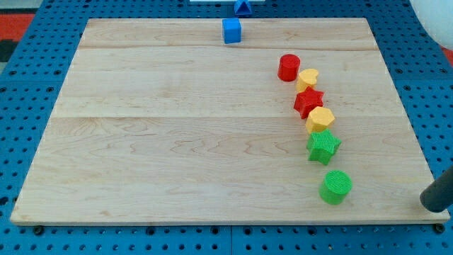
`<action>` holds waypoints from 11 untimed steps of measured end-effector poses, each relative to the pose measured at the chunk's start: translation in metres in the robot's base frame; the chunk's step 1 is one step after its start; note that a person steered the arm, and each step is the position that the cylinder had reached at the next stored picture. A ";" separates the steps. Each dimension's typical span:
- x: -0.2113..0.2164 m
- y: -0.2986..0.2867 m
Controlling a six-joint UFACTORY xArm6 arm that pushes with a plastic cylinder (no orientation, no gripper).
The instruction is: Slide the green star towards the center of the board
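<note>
The green star (323, 146) lies on the right part of the wooden board (177, 127), low in a slanted line of blocks. Just above it and touching it is a yellow hexagon (320, 119). Below it, apart, is a green cylinder (335, 187). The dark rod comes in at the view's bottom right corner; my tip (432, 205) is over the board's bottom right corner, well to the right of the green cylinder and the green star, touching no block.
Further up the line are a red star (308, 102), a yellow heart (308, 78) and a red cylinder (289, 67). A blue cube (231, 30) sits at the board's top edge, with a blue triangle (243, 8) beyond it on the blue pegboard.
</note>
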State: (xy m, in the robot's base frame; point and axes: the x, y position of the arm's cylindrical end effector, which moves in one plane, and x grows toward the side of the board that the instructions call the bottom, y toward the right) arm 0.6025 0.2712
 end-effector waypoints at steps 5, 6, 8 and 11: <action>-0.084 -0.096; -0.112 -0.144; -0.114 -0.243; -0.130 -0.316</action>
